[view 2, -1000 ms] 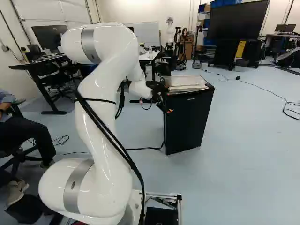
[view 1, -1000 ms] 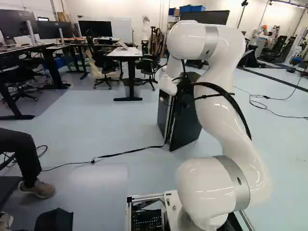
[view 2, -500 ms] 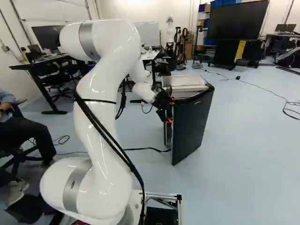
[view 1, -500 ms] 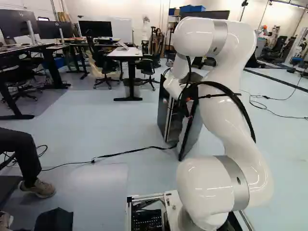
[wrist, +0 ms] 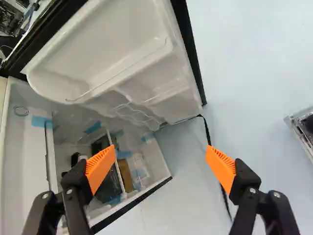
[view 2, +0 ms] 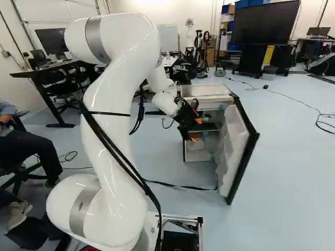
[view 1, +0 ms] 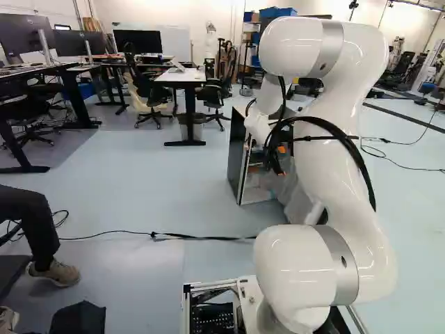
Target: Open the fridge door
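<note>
Two orange pads (wrist: 99,169) stand wide apart on the gripper (wrist: 161,155), with nothing held between them. Ahead of the arm's base, the small fridge (view 1: 237,152) stands on the floor; its door (view 2: 234,144) hangs well open on the right side, free edge toward the near side, shelves facing left. The task looks all but done. If more swing is wanted, a loose push would serve better than a grip: lay one finger against the door's inner face by its free edge and sweep right in a slow arc about the hinge. Hooking a door shelf could drag the fridge; the black cable (view 2: 180,185) by the door's foot might snag. Otherwise, back out toward the near left. The white arm (view 2: 112,125) rises high, bends at its elbow, then slopes far and down to the fridge's opening.
</note>
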